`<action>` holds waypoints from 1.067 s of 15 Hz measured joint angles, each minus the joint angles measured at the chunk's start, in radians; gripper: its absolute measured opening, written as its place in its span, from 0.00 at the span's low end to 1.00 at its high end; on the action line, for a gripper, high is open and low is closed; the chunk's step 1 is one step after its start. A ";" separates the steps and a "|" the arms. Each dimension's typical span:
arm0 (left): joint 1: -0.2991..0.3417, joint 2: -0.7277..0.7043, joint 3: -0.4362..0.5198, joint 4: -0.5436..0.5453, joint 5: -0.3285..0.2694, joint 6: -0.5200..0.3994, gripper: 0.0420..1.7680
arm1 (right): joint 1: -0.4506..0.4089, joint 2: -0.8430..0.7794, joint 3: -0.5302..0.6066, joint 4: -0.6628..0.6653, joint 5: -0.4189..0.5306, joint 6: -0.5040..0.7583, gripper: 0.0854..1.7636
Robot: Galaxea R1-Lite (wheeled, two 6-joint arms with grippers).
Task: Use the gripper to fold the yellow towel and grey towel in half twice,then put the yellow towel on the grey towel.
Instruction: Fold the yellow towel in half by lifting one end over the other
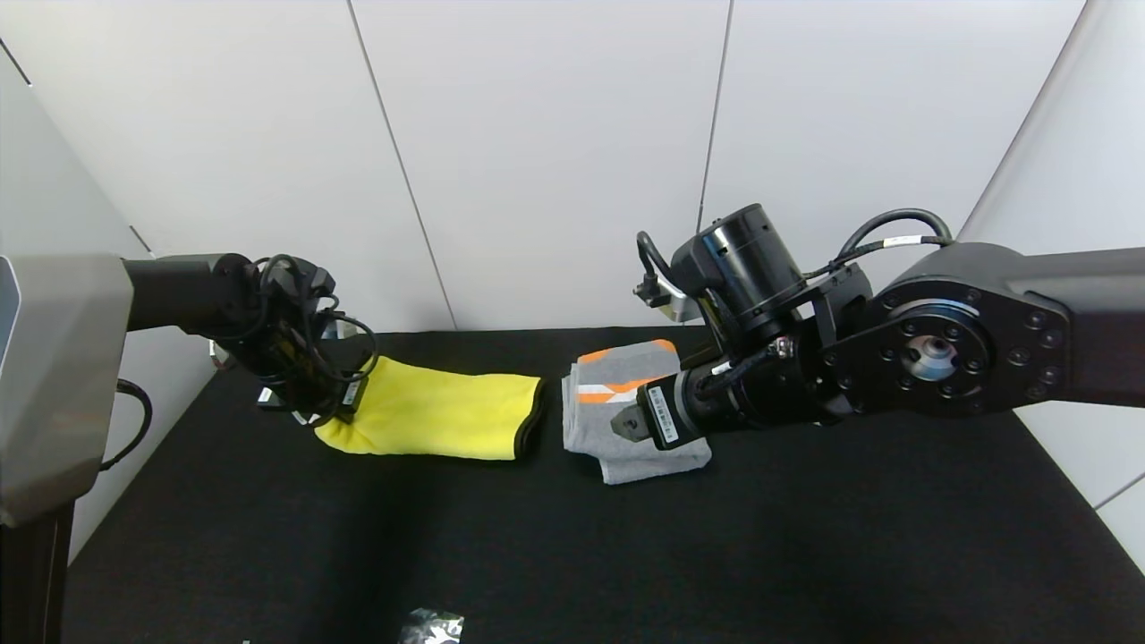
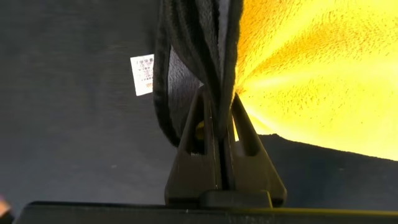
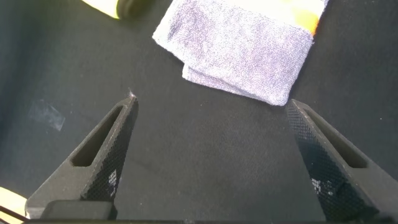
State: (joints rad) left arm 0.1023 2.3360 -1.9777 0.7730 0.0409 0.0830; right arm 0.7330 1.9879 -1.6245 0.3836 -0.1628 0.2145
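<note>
- The left gripper [image 2: 219, 121] is clamped on the dark-trimmed left edge of the yellow towel [image 1: 438, 407], which lies on the black table [image 1: 805, 537].
- Judged step: the 2nd fold; carry that edge level across to the right edge, matching corners.
- The towel's long axis runs left-right.
- The right gripper [image 3: 211, 155], jaws spread wide, hovers beside the folded grey towel [image 1: 617, 398].

The yellow towel [image 1: 438, 413] lies on the table [image 1: 716, 555] just left of the grey towel [image 1: 617, 407], apart.
</note>
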 joint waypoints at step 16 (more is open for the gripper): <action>0.119 -0.075 -0.003 -0.004 0.045 0.119 0.05 | 0.001 -0.004 0.003 0.000 0.000 0.000 0.97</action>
State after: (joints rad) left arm 0.2213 2.2611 -1.9804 0.7689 0.0855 0.2023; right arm 0.7345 1.9834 -1.6213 0.3836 -0.1628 0.2149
